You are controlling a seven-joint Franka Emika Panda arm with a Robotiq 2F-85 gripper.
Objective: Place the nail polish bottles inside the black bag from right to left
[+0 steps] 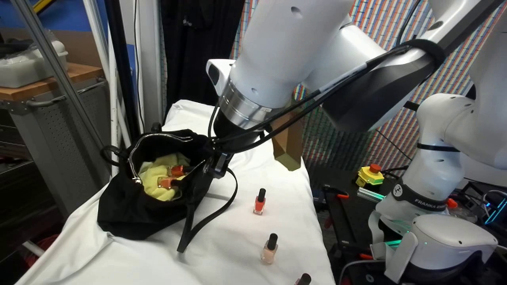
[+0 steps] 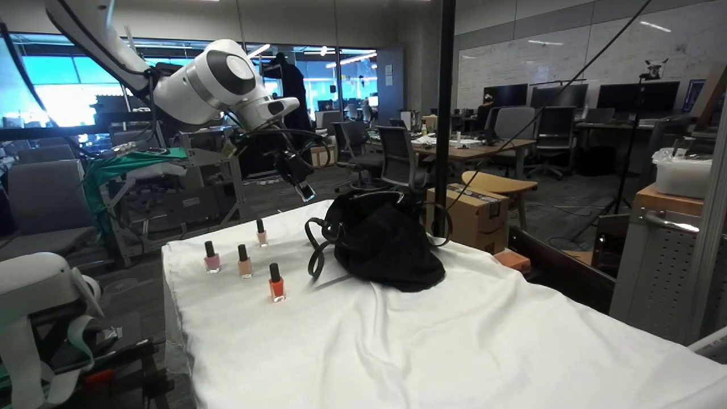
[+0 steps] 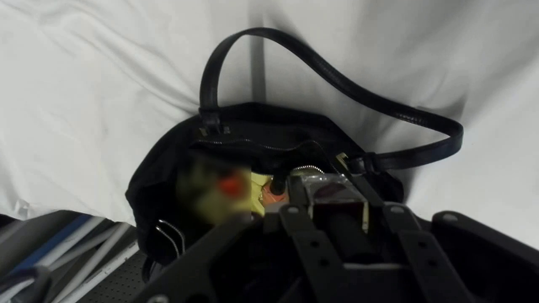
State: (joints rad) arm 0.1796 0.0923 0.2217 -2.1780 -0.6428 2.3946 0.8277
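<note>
Closest in the wrist view comes the gripper (image 3: 329, 185), its fingers pinched on a dark red bottle (image 3: 339, 208); the black cap points back toward the palm, the glass base away from it. Just past them is the bag (image 1: 130, 213), slouched on a white cloth (image 2: 511, 341), with a strap (image 3: 362, 93) looped out beside it. The held bottle overlaps the edge of the bag's mouth in that view (whether glass meets fabric, I cannot tell). Inside, on the yellow lining (image 1: 152, 174), an orange bottle (image 1: 165, 182) and a red bottle (image 1: 176, 171) lie on their sides near each other; the wrist view blurs the red one.

More bottles stand upright on the cloth, apart from one another and from the bag. From near to far in an exterior view they run: a scarlet bottle (image 2: 276, 288), a peach bottle (image 2: 245, 266), a mauve bottle (image 2: 212, 261) and a pale pink bottle (image 2: 262, 236), all with black caps.

Behind the bag there sits a cardboard box (image 2: 474, 218), then a chair (image 2: 397, 156), a table (image 2: 477, 150) strewn with small things, monitors (image 2: 636, 97) and, on the back wall, a whiteboard (image 2: 528, 65).
</note>
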